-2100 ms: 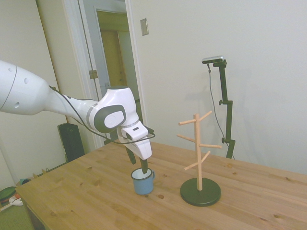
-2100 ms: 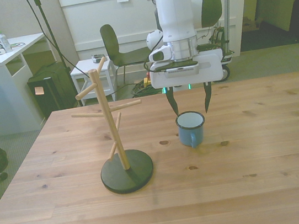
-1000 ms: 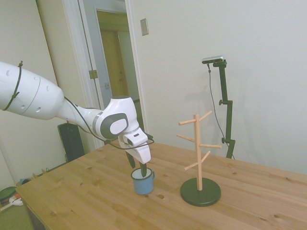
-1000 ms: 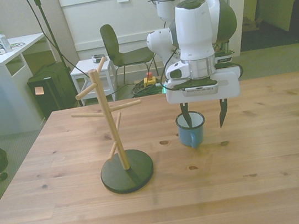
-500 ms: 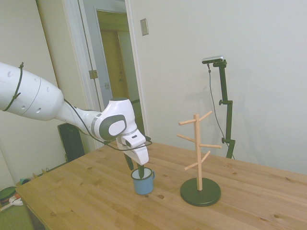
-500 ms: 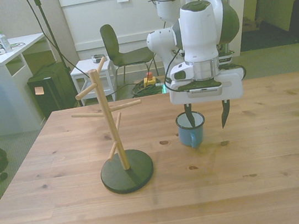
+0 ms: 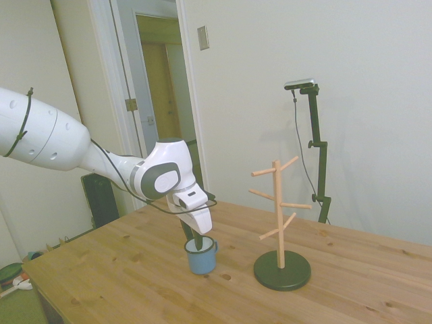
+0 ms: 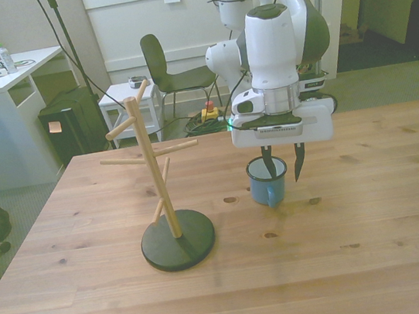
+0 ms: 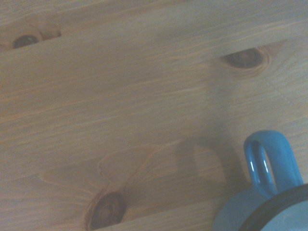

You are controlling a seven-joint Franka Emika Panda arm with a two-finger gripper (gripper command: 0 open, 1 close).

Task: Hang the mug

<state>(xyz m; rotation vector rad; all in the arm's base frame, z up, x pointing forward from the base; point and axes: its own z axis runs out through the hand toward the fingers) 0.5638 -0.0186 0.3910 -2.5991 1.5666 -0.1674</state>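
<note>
In the front view, going left to right, the wooden peg stand (image 8: 163,187) comes first, on its dark round base toward the left part of the table (image 8: 380,258), about midway between the far and near edges. Its pegs are all bare.

Just to its right, apart from the base, the mug (image 8: 268,181) stands upright on the table's middle, nearer the far edge than the near one. In the wrist view its loop handle (image 9: 267,160) juts out from the blue wall, clear of everything.

Above the mug hangs the gripper (image 8: 283,165), fingers spread and pointing down: one finger dips inside the mug's mouth, the other hangs outside the wall on the front view's right, so the rim wall lies between them. They do not look pressed onto it yet.

The mug is likely light and rigid, and its glossy enamel probably slick, so a firm pinch across the thin wall seems needed; it may swing in the hold. Taking the wall away from the handle would leave the loop free for a peg.
</note>
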